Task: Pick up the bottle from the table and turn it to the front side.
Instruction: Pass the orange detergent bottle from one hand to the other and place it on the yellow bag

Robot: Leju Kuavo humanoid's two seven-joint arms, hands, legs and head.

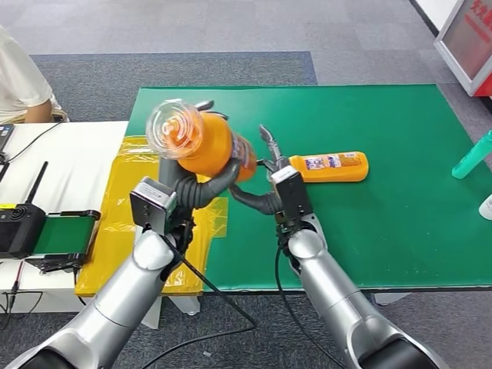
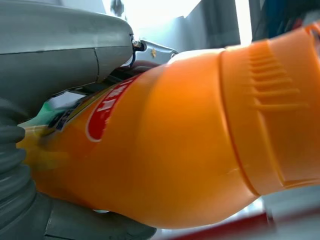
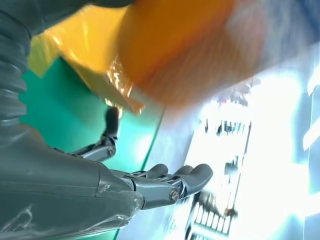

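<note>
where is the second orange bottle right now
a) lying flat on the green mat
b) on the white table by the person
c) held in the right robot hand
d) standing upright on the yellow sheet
a: the second orange bottle lies on its side on the green mat, beyond the right robot hand, whose fingers are apart and hold nothing, while the left robot hand holds the other bottle up.

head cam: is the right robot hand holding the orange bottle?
No. The left robot hand grips the orange bottle; the right robot hand is open beside it.
</note>
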